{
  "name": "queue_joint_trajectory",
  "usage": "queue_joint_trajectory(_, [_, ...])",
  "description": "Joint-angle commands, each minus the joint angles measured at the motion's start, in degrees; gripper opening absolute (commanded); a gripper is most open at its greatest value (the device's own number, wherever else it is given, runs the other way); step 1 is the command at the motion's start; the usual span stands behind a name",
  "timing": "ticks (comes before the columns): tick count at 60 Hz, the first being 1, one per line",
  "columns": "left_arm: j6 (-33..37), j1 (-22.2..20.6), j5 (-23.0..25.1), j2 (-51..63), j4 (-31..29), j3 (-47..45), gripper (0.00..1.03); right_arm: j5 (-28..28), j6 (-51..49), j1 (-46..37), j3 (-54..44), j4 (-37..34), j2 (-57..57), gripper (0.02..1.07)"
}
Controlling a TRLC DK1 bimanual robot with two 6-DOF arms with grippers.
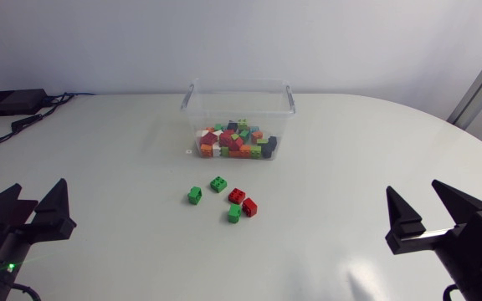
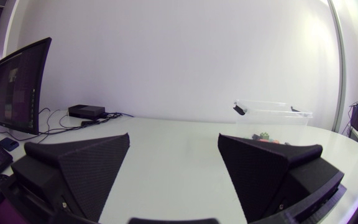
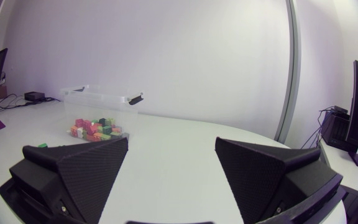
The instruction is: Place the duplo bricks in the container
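Seen from the head view, the clear container (image 1: pixel 194 117) stands open on the far side of the bench (image 1: pixel 366 142). Its floor is covered by a heap of bricks (image 1: pixel 237 142) in red, green, orange, white and dark colours, too many to count. In front of it five loose bricks lie close together: three green bricks (image 1: pixel 195 196) and two red bricks (image 1: pixel 249 206). The left gripper (image 1: pixel 38 186) and the right gripper (image 1: pixel 412 187) sit at the near corners, well apart from the bricks, each spread wide with nothing between the fingers. In the left wrist view the left gripper (image 2: pixel 174 137) is wide and empty, and the container (image 2: pixel 272 107) is far ahead. In the right wrist view the right gripper (image 3: pixel 171 140) is likewise wide and empty — the container (image 3: pixel 98 99) with its heap (image 3: pixel 95 129) lies ahead, and one green brick (image 3: pixel 42 145) shows just over a finger.
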Motion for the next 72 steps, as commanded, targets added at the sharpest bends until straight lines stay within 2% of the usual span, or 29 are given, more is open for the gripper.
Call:
queue_joint_trajectory(1, [-1.4,-0.3,-0.1,-0.6,0.5,-1.1,0.99,0.3,1.2,0.8,-1.4,0.3,-0.2,1.03])
queue_joint_trajectory(13, [-1.3,0.1,-0.1,-0.6,0.7,-0.9,0.99,0.4,1.1,2.0,-1.4,0.6,-0.5,1.03])
queue_joint_trajectory(24, [-1.4,-0.3,-0.1,1.4,-2.1,5.7,0.99,0.3,1.0,1.2,3.3,0.0,0.6,1.03])
queue_joint_trajectory(34, [-2.1,-4.8,0.0,18.6,-5.0,17.4,0.99,0.0,1.3,2.1,12.1,-1.0,12.5,1.03])
queue_joint_trajectory(40, [-2.1,-5.4,0.0,27.6,-5.8,22.3,0.99,0.1,1.7,2.4,16.1,-1.0,19.0,1.03])
queue_joint_trajectory(51, [-0.8,-10.7,0.4,46.5,-13.1,32.7,0.97,0.0,1.7,4.2,22.6,-1.7,31.2,1.03])
queue_joint_trajectory(54, [-0.4,-11.4,0.4,50.5,-15.8,35.3,0.97,0.0,1.7,4.4,24.5,-3.2,34.8,1.03])
queue_joint_trajectory(57, [-0.2,-13.2,0.3,57.7,-20.9,39.9,0.97,-0.2,2.9,4.7,26.2,-4.9,37.6,1.03])
queue_joint_trajectory(66, [2.0,-16.0,0.6,71.2,-24.8,46.9,0.98,-1.2,3.0,4.7,31.3,-11.4,47.2,1.03])
queue_joint_trajectory(72, [2.2,-16.9,3.1,82.1,-31.7,54.4,0.97,-0.8,2.4,5.9,34.5,-16.9,52.2,1.03])
